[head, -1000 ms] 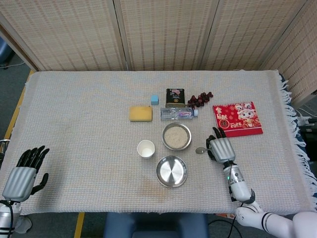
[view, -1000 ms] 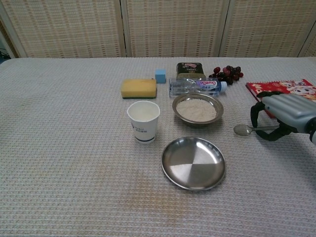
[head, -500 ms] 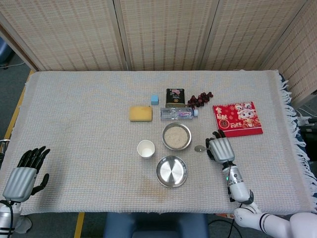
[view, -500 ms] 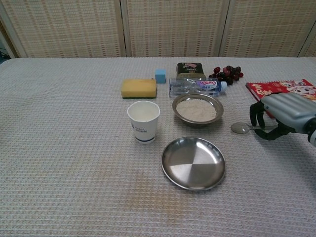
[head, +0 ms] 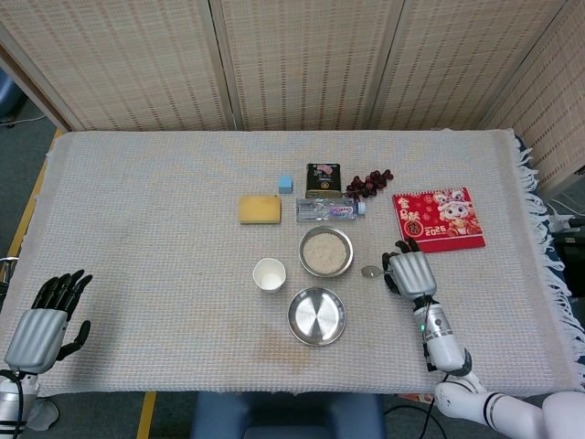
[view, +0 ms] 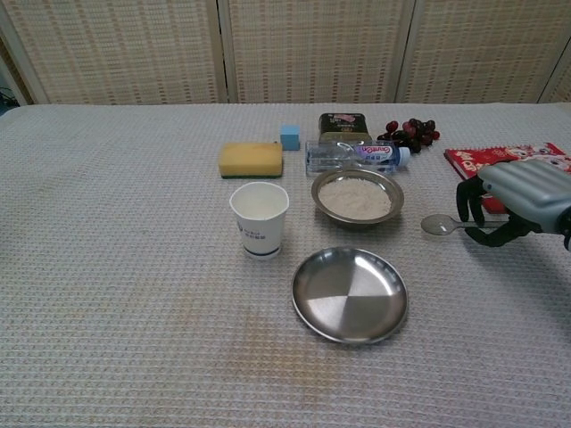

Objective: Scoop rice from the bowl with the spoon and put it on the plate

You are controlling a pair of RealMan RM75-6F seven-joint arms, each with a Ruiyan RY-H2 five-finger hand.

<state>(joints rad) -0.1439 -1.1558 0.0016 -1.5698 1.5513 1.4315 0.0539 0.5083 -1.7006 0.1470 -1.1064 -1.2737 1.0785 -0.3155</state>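
Note:
A metal bowl of rice (head: 325, 251) (view: 356, 197) stands mid-table, and an empty metal plate (head: 316, 315) (view: 349, 294) lies just in front of it. My right hand (head: 409, 273) (view: 522, 191) holds the spoon's handle, to the right of the bowl. The spoon (head: 371, 271) (view: 439, 225) points left, its bowl lifted a little above the cloth and apart from the rice bowl. My left hand (head: 41, 325) hangs open over the table's front left corner, holding nothing; only the head view shows it.
A white paper cup (view: 260, 218) stands left of the bowl. Behind are a yellow sponge (view: 251, 159), a blue cube (view: 290, 136), a lying water bottle (view: 355, 156), a tin (view: 343, 126) and grapes (view: 410, 133). A red calendar (head: 438, 218) lies behind my right hand.
My right hand has lifted the spoon slightly off the cloth. The left hand has not moved.

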